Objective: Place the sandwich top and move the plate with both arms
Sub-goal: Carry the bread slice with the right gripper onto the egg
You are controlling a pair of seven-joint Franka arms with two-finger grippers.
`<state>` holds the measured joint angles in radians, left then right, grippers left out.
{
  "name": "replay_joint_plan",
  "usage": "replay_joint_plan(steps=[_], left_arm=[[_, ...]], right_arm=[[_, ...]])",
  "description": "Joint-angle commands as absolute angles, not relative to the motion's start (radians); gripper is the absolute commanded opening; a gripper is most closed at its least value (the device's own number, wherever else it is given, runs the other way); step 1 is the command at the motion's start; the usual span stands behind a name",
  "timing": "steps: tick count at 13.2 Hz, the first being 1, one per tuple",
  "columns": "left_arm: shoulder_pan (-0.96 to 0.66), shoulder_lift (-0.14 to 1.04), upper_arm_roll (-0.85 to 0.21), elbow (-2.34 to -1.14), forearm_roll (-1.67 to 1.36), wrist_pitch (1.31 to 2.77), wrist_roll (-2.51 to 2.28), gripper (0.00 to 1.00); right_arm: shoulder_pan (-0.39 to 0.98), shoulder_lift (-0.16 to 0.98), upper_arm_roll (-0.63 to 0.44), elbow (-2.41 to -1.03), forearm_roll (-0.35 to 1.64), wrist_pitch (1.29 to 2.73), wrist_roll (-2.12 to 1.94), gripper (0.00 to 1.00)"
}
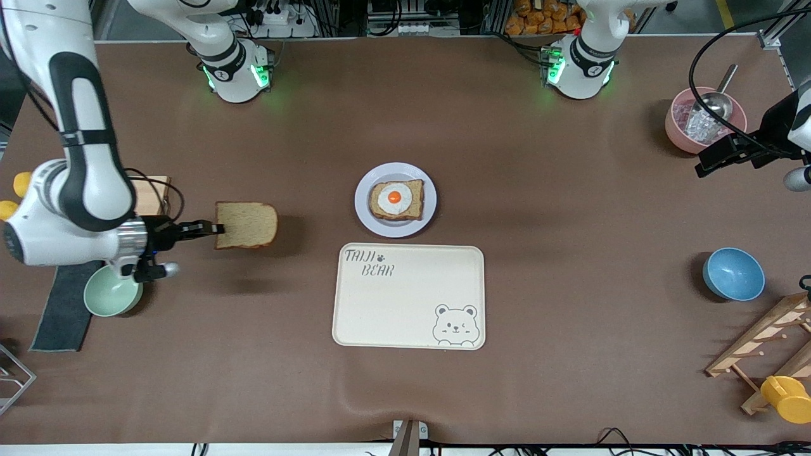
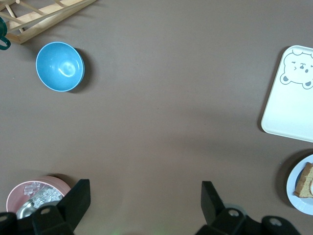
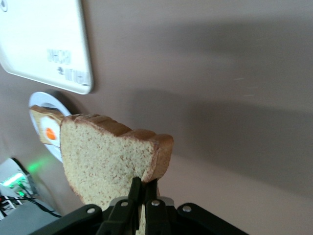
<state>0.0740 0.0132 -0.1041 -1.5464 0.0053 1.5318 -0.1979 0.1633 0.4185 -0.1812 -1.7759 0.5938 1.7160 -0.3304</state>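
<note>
From the front camera I see my right gripper (image 1: pixel 212 229) at the left-middle of the frame, raised above the bare table (image 1: pixel 570 285), its fingers pinching the straight edge of the sandwich top (image 1: pixel 246 225). The slice is held out flat, rounded edge pointing toward the centre of the picture. In the right wrist view the same slice (image 3: pixel 110 159) fills the lower centre, with the two black fingertips (image 3: pixel 137 188) pressed against its crust.

The plate (image 1: pixel 364 212) sits just above centre frame, carrying the slice with the fried egg (image 1: pixel 396 199). It lies well apart from the held bread. Directly below it in the frame, just beside its rim, lies the cream bear-print tray (image 1: pixel 408 296).

My left gripper (image 1: pixel 722 155) waits at the upper right edge of the front view, over the table beside the pink bowl (image 1: pixel 678 133), which holds a metal scoop (image 1: pixel 716 101). Its fingers are spread wide with nothing between them; the left wrist view shows both black fingers (image 2: pixel 78 198) along the bottom of the frame with brown tabletop in between.

A blue bowl (image 1: pixel 734 273) sits at the right, a wooden rack (image 1: pixel 766 342) in the lower right corner, and a pale green bowl (image 1: pixel 109 294) at the lower left under my right wrist.
</note>
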Motion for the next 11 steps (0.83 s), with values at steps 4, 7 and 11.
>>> replay_joint_plan(steps=[4, 7, 11], left_arm=[[0.084, -0.003, -0.107, -1.551, 0.008, 1.522, -0.189, 1.0], [0.094, -0.003, -0.109, -1.551, 0.008, 1.522, -0.189, 1.0], [0.1, -0.011, -0.107, -1.552, 0.008, 1.514, -0.189, 1.0]], right_arm=[[0.32, 0.357, -0.195, -1.841, 0.69, 1.779, -0.193, 0.0], [0.388, 0.353, -0.193, -1.903, 0.739, 1.879, -0.193, 0.0], [0.517, 0.337, -0.195, -1.971, 0.853, 1.983, -0.192, 0.0]])
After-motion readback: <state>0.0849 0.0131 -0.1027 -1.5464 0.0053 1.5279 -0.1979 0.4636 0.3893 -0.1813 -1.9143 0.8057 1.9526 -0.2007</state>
